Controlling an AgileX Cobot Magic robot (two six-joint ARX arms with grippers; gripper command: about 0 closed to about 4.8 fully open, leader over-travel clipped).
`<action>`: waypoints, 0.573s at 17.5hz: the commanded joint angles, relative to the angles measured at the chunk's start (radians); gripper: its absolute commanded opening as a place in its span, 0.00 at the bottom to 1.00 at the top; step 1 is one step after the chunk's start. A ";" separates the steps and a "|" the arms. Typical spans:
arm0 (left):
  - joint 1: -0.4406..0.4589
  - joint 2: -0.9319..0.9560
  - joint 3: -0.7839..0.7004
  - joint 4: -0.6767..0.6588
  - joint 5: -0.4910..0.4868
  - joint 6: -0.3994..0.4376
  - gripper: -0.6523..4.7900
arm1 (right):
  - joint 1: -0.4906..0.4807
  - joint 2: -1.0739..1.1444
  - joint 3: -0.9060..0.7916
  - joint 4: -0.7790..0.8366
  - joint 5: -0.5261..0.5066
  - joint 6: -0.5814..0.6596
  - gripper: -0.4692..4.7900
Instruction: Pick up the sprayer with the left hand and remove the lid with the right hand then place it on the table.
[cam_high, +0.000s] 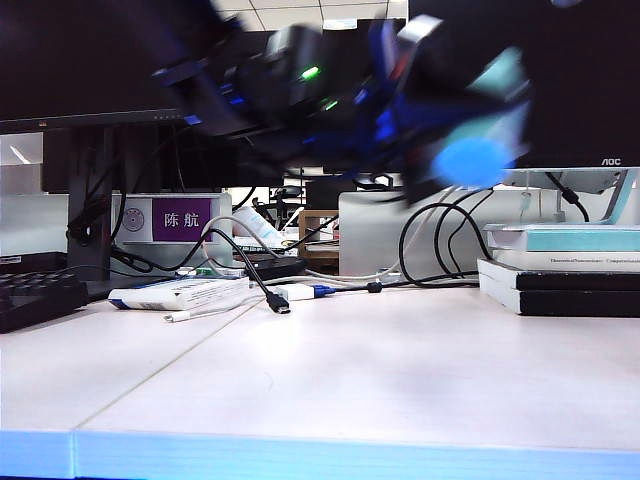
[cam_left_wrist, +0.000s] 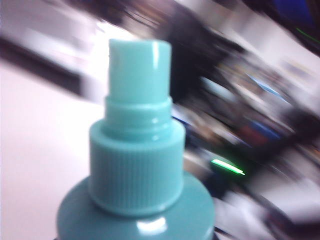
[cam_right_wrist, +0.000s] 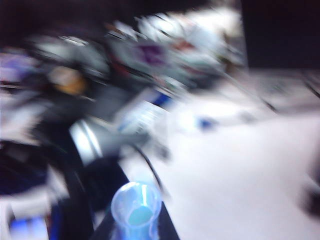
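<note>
1. Up over the bench (cam_high: 380, 380), toward the right, the left gripper has the sprayer (cam_left_wrist: 135, 165) in the air. Its jaws are out of frame in the left wrist view. The bottle stays sharp while everything behind it smears, so I judge the jaws clamped on it. The pick-up is done.
2. The nozzle stands bare, with no cap on it, so the lid is already off. That step is done too.
3. The right gripper (cam_right_wrist: 135, 220) carries the lid (cam_right_wrist: 136, 205), seen mouth-on in the right wrist view. The picture is badly blurred, but the dark jaws seem to pinch the lid from both sides. It hangs above the bench, not resting on it.
4. What is left is to bring the lid down onto the bench and let go. The white top below looks bare enough for that.
5. In the exterior view the left gripper is a dark blur high above the bench, and I cannot make out the right gripper there.
6. Count: one sprayer, one lid, two grippers, one bench.
7. Behind, from left to right, are one keyboard (cam_high: 35, 295), several black cables (cam_high: 262, 280) and one pile of books (cam_high: 560, 270).
</note>
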 joint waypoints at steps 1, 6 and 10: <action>0.099 -0.035 0.002 -0.166 -0.275 0.145 0.11 | 0.027 0.016 -0.003 -0.113 0.198 -0.087 0.08; 0.077 -0.158 -0.121 -0.472 -0.563 0.695 0.11 | 0.146 0.078 -0.159 0.051 0.351 -0.018 0.08; 0.027 -0.228 -0.423 0.029 -0.723 0.553 0.11 | 0.245 0.220 -0.290 0.291 0.462 0.018 0.08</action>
